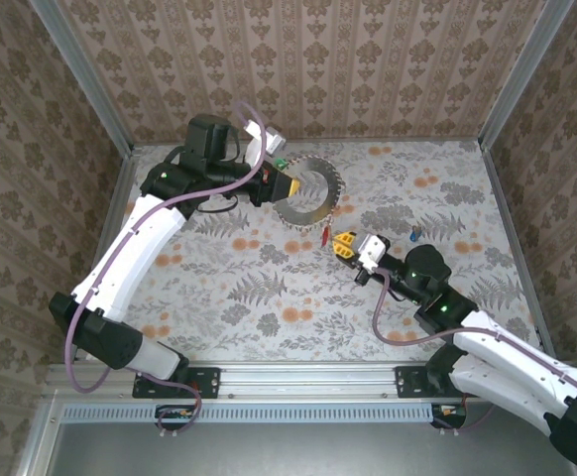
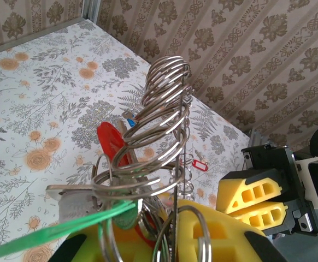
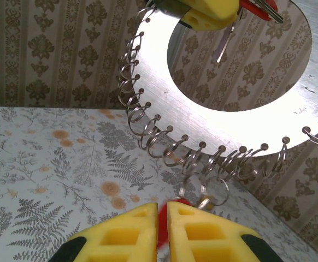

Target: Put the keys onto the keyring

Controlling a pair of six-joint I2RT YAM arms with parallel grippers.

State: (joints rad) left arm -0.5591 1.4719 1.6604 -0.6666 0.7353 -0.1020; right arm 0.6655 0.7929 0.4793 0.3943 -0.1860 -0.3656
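Right gripper, narrowed near a red tag, sits at 5 o'clock of the keyring, which the left gripper, clamped at 9 o'clock, holds upright, probably to present its loops.

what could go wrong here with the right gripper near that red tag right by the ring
1. The right gripper does not pinch the red tag yet, so the tag may swivel or slip as the gripper closes.
2. The left gripper grips the keyring at one edge; a push from the right arm might tilt it.
3. The green tag hanging beside that grip could snag.
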